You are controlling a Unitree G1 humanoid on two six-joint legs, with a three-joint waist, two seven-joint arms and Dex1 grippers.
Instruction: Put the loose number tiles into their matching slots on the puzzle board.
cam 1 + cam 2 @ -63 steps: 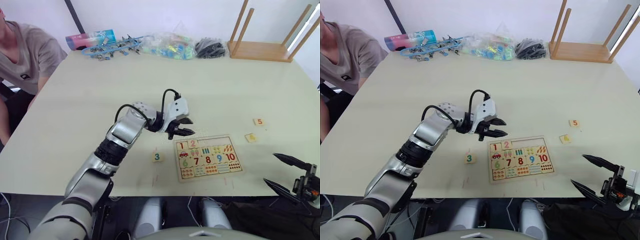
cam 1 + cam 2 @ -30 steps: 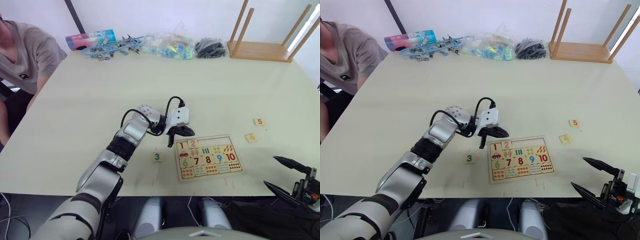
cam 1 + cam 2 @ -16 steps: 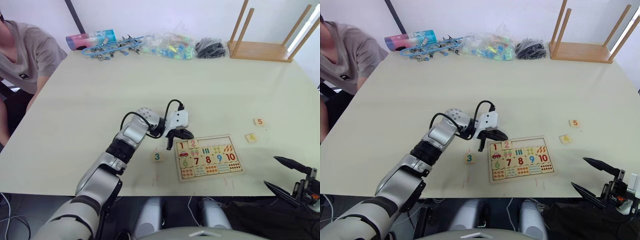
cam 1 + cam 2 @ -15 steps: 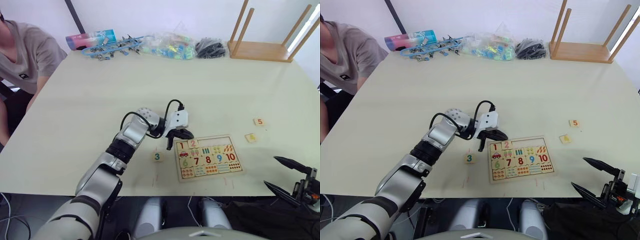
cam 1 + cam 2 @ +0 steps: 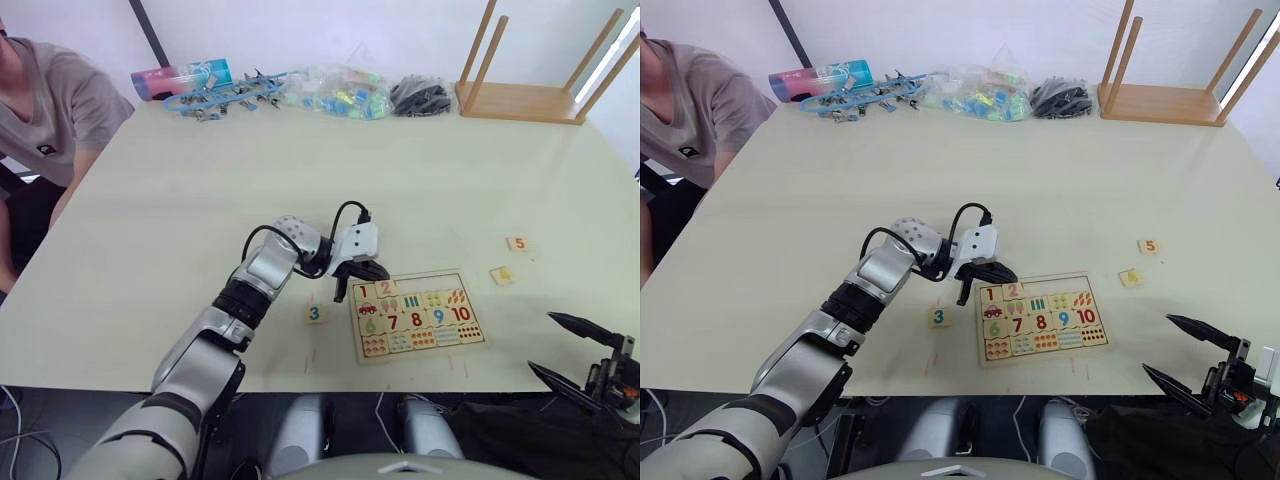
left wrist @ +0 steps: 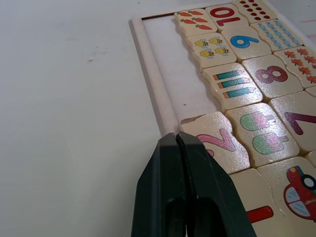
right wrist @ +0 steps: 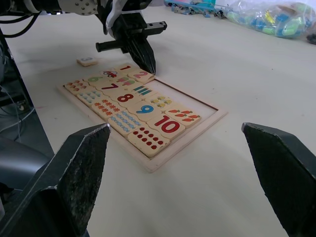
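Left gripper (image 6: 177, 140), now clenched and lowered to the pale wooden puzzle board's (image 5: 417, 311) ten-o'clock corner, nudges pink "2" tile (image 6: 220, 140) home.

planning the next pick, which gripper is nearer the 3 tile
Left. The left gripper sits at the puzzle board's far-left corner, just beyond the 3 tile; the right gripper hangs off the table's right front edge.

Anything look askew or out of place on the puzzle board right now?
Yes. On the pale wooden puzzle board, the square wooden 2 tile sits crooked, its far corner riding up against the frame rather than flat in its slot. The left gripper, fingers shut, touches its edge. Three top-row slots remain empty.
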